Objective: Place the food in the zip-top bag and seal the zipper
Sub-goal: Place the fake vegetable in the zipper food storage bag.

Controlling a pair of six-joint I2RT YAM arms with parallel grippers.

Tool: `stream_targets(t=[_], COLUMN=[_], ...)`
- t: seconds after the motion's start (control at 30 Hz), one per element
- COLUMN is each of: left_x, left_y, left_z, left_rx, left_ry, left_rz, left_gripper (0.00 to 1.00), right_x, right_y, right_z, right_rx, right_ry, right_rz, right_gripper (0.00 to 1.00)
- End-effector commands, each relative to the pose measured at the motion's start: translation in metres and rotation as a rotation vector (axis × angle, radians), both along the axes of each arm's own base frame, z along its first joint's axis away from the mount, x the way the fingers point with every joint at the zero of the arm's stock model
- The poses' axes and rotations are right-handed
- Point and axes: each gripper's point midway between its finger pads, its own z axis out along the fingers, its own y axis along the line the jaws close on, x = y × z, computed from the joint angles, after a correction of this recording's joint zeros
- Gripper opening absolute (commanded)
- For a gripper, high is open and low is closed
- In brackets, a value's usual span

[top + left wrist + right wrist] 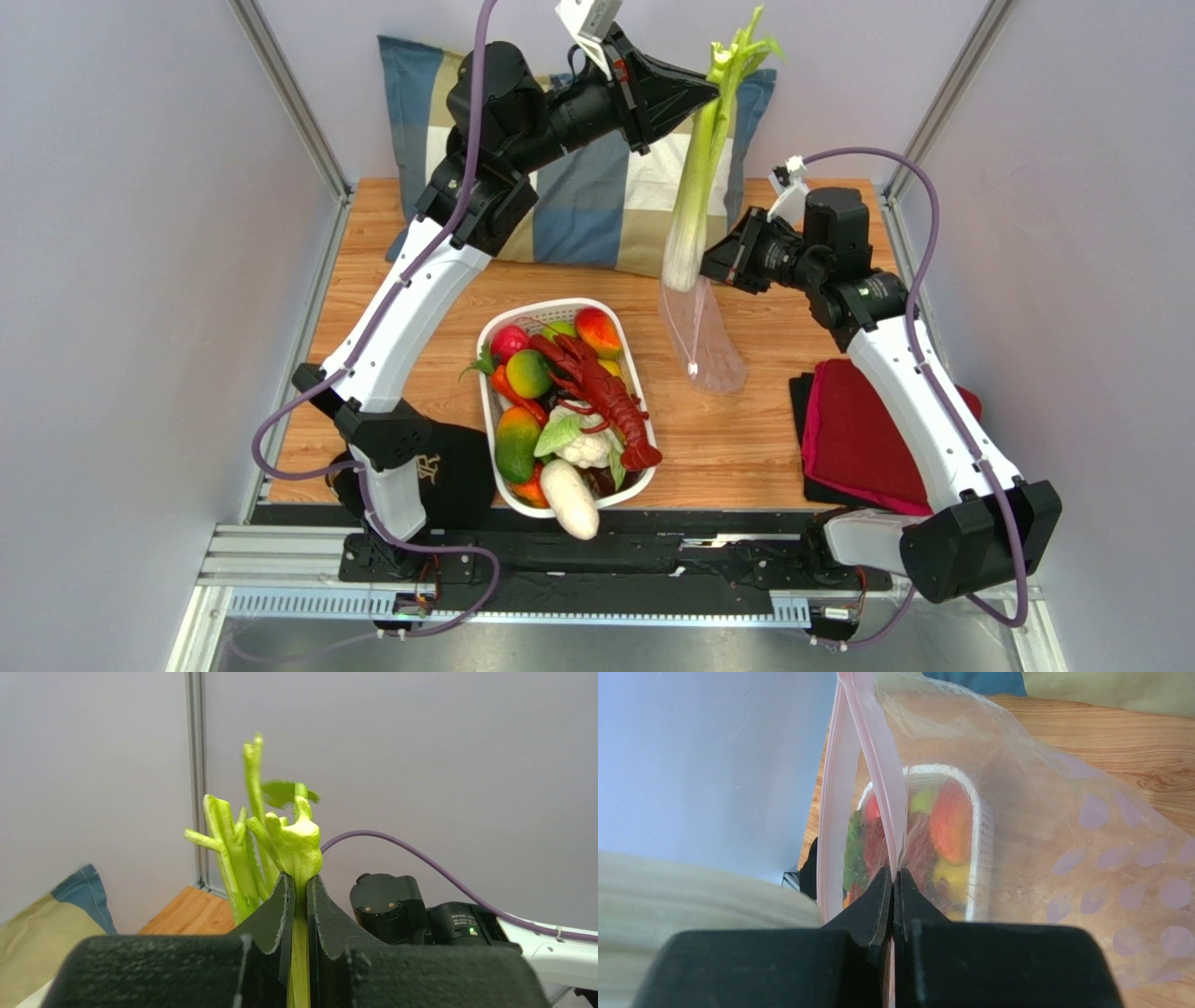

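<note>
The stalk (706,154) hung nearly upright above the far side of the table (730,448), leafy end up. The left gripper (299,882) was clamped on its upper part, fingers pressed against both sides. The stalk's white lower end sat at the mouth of the bag (709,336); whether it had entered could not be determined. The bag hung from its mouth, bottom clear of the table. The right gripper (893,878) was closed on one side of the zipper (878,763), and the mouth stood parted. The remaining food (561,406) lay in the basket (631,367), near the bag on its left. A pillow (589,196) lay behind and a red cloth (863,434) to the right
</note>
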Motion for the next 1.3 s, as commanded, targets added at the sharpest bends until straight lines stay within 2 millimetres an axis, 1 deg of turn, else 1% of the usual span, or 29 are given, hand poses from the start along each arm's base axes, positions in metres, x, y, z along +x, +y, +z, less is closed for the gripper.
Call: stream_targets(t=[0.0,0.1,0.27,0.43,0.53,0.67,0.7,0.83,0.87,0.9,0.97,1.2,1.27], left_x=[-0.009,-0.009,-0.006,-0.006,-0.005,0.001,0.001,-0.007,-0.009,-0.01,-0.012,-0.013,-0.011], left_y=[-0.001,-0.001,-0.008,-0.009,-0.01,-0.013,-0.014,-0.014,-0.013,-0.014,-0.014,-0.015,-0.017], left_z=[0.019,0.018,0.005,0.005,0.004,-0.012,-0.012,-0.004,0.0,0.001,0.003,0.006,0.003], left_rx=[-0.065,-0.067,-0.05,-0.054,-0.052,-0.042,-0.046,-0.062,-0.067,-0.067,-0.073,-0.091,-0.088], left_ry=[-0.024,-0.02,0.018,0.015,0.018,0.066,0.074,0.061,0.057,0.058,0.059,0.071,0.074], left_rz=[-0.021,-0.026,-0.04,-0.042,-0.039,-0.032,-0.037,-0.068,-0.068,-0.072,-0.079,-0.096,-0.094], left_gripper=[0.0,0.0,0.0,0.0,0.0,0.0,0.0,0.0,0.0,0.0,0.0,0.0,0.0], right_x=[0.002,0.002,0.002,0.001,-0.001,-0.004,-0.004,-0.006,-0.006,-0.007,-0.007,-0.007,-0.008], right_y=[0.004,0.005,0.007,0.008,0.009,0.01,0.01,0.01,0.01,0.01,0.01,0.012,0.013], right_z=[0.034,0.033,0.035,0.028,0.028,0.032,0.031,0.024,0.023,0.018,0.018,0.02,0.024], right_rx=[0.034,0.036,0.044,0.027,0.029,0.035,0.033,0.023,0.02,0.017,0.017,0.032,0.048], right_ry=[-0.097,-0.097,-0.099,-0.096,-0.095,-0.106,-0.108,-0.102,-0.103,-0.095,-0.095,-0.093,-0.093], right_rz=[0.01,0.013,0.022,0.024,0.028,0.038,0.04,0.045,0.045,0.047,0.047,0.051,0.056], right_gripper=[0.0,0.0,0.0,0.0,0.0,0.0,0.0,0.0,0.0,0.0,0.0,0.0,0.0])
